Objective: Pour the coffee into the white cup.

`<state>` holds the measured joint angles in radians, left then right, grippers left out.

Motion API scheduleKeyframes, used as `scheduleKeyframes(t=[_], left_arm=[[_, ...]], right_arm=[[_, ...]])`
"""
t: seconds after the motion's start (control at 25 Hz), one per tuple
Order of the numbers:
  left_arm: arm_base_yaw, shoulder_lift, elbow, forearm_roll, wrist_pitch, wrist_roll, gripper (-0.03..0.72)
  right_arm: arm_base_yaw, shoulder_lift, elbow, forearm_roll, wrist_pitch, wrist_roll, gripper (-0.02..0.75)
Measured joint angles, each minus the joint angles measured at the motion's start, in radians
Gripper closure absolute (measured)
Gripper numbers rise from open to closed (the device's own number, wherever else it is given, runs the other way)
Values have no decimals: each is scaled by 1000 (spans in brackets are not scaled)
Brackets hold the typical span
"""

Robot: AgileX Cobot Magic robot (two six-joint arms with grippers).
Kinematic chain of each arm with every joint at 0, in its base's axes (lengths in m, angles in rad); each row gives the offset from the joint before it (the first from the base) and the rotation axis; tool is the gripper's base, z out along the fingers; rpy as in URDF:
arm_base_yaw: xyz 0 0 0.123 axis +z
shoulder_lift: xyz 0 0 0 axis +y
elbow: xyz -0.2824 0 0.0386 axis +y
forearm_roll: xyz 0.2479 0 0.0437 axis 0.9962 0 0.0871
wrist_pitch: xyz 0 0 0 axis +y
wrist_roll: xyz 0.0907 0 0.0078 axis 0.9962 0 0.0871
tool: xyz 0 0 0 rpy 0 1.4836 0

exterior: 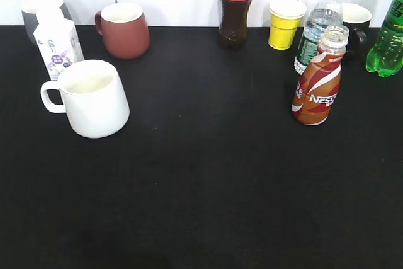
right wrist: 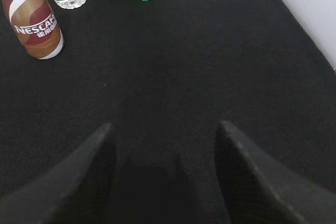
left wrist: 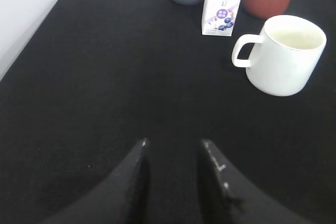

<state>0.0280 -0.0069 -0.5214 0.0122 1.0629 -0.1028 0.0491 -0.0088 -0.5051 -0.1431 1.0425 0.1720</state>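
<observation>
The coffee bottle [exterior: 317,89], orange-brown with white "NESCAFE" lettering, stands upright at the right of the black table; the right wrist view shows it [right wrist: 35,24] at the far left. The white cup [exterior: 93,97] stands at the left, handle pointing left; the left wrist view shows it [left wrist: 286,53] at the upper right, looking empty. My left gripper [left wrist: 173,142] is open and empty over bare table, well short of the cup. My right gripper [right wrist: 165,127] is open and empty, well short of the bottle. Neither gripper shows in the exterior view.
Along the back stand a grey mug [exterior: 38,12], a small milk carton [exterior: 56,45], a dark red mug [exterior: 126,29], a tall dark red-labelled bottle [exterior: 236,7], a yellow paper cup [exterior: 285,24], a clear water bottle [exterior: 318,26], a black mug [exterior: 357,23] and a green bottle [exterior: 389,36].
</observation>
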Motion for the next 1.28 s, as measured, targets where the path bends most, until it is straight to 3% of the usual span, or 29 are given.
scheduleKeyframes(t=[0.4, 0.44, 0.56, 0.64, 0.88, 1.0, 1.12, 1.2, 1.28], left_arm=[[0, 0, 0, -6, 0, 0, 446], [0, 0, 0, -6, 0, 0, 424], [0, 12, 0, -12, -3, 0, 216], [0, 105, -28, -12, -44, 0, 167], [-2, 590, -161, -12, -523, 55, 161], [-88, 780, -141, -40, -763, 84, 161], [-228, 897, 27, -82, -999, 86, 161], [-248, 912, 176, -139, -1173, 86, 161], [-249, 943, 303, -121, -1377, 86, 161]], right_arm=[[0, 0, 0, 0, 0, 0, 281], [0, 0, 0, 0, 0, 0, 281], [0, 0, 0, 0, 0, 0, 281], [0, 0, 0, 0, 0, 0, 281], [0, 0, 0, 0, 0, 0, 281], [0, 0, 0, 0, 0, 0, 281], [0, 0, 0, 0, 0, 0, 281], [0, 0, 0, 0, 0, 0, 281], [0, 0, 0, 0, 0, 0, 281]])
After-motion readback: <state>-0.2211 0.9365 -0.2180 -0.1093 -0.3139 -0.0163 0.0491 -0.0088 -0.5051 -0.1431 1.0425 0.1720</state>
